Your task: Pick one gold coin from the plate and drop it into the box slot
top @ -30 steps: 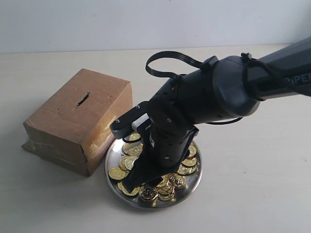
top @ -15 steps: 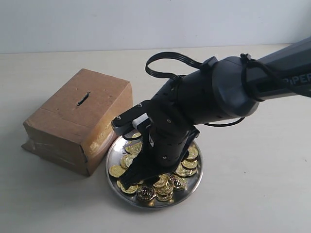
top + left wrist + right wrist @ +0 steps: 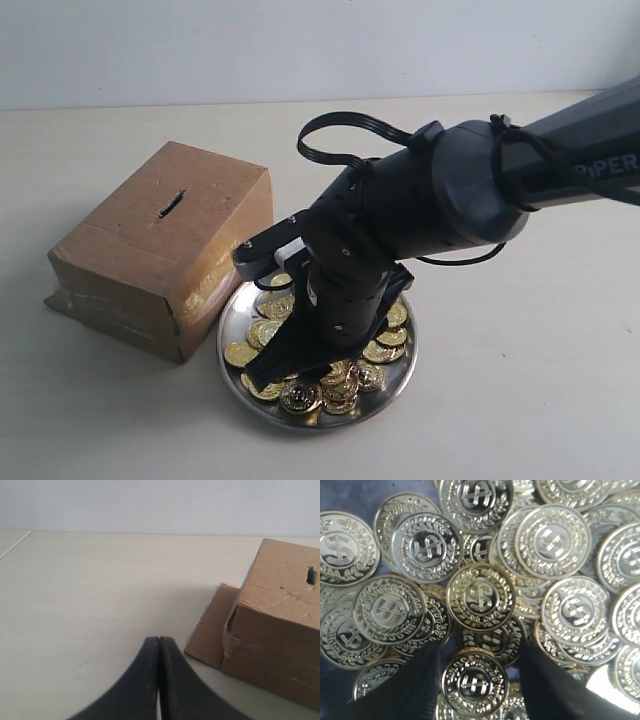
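My right pincer [image 3: 481, 650] is down in the heap of gold coins on the plate [image 3: 408, 365], which sits at the lower middle of the exterior view. Its two black fingers [image 3: 422, 680] stand apart, one on each side of a single coin [image 3: 475, 682] at the bottom centre of the right wrist view. That pincer is open and grips nothing yet. My left pincer [image 3: 159, 645] is pressed shut and empty, well above the bare tabletop [image 3: 90, 590].

The box [image 3: 160, 250] stands just left of the plate, with its slot [image 3: 171, 204] on the top face toward the upper left.

I judge these coins to be thin, stiff, light and slick, with embossed faces and narrow rims. They overlap loosely, so a neighbour could slide or ride up with the one I want. The coin between my fingers lies on top of others, so its rim looks reachable. I would take it across its width, edge to edge, closing gently so it doesn't squirt out sideways.
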